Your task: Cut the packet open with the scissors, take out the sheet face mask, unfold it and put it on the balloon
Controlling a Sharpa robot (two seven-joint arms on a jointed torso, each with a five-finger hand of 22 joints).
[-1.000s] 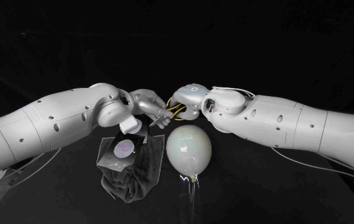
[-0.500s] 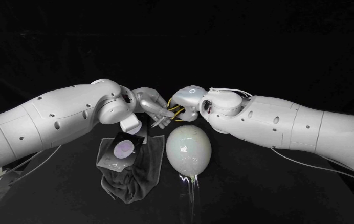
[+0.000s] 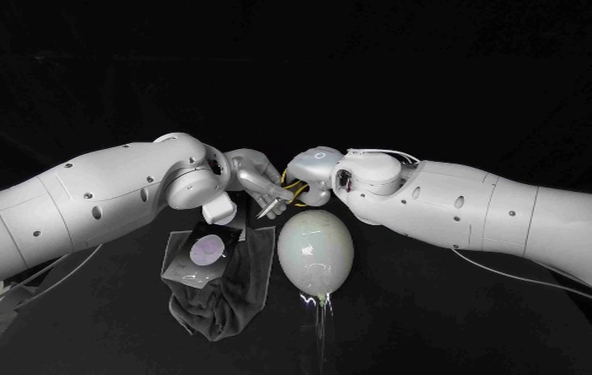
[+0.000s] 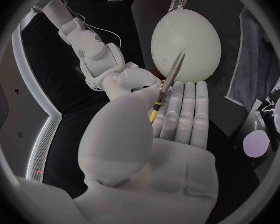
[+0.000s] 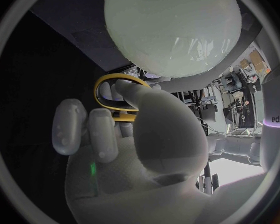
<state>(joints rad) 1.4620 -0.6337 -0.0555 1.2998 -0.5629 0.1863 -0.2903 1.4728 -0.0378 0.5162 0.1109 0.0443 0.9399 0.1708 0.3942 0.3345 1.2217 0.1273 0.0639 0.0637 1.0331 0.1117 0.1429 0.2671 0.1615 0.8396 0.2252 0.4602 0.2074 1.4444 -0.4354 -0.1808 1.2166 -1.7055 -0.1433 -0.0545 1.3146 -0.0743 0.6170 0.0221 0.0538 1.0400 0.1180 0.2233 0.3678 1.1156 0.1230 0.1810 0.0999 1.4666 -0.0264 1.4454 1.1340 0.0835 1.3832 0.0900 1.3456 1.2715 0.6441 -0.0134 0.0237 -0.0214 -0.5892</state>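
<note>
- Closest to me, low in the head view and a little left of centre, a dark cloth (image 3: 225,306) lies crumpled on the black table (image 3: 469,324).
- The packet (image 3: 204,251) lies flat on the upper end of that cloth, with its pale round mark facing up. I can make out no cut in it, so I judge the cutting not yet begun.
- Just to the right of the packet, apart from it, lies the balloon (image 3: 316,251). It is egg-shaped, its long axis runs up and down the frame, and its tied neck is at the lower end.
- Above both, at mid-frame, the two hands meet over the scissors (image 4: 171,74).
- The left hand (image 3: 253,178) has its fingers straight and close together, and the scissors lie along them under the thumb. It looks like a pinch.
- The right hand (image 3: 311,174) is at the yellow handles. Its wrist view shows a digit pushed through one loop and the other fingers curled beside it, so it holds the scissors too.
- The scissors' long axis slants from the handles at the right hand down and leftward. The blade tips hang above the gap between packet and balloon.
- The relation that matters is that the packet sits below and left of the hands, under the left arm, so the left hand is the nearer one to lift it. The balloon lies under the right hand.
- My guess is that the right hand is getting its hold in the handles before the left lets go.
</note>
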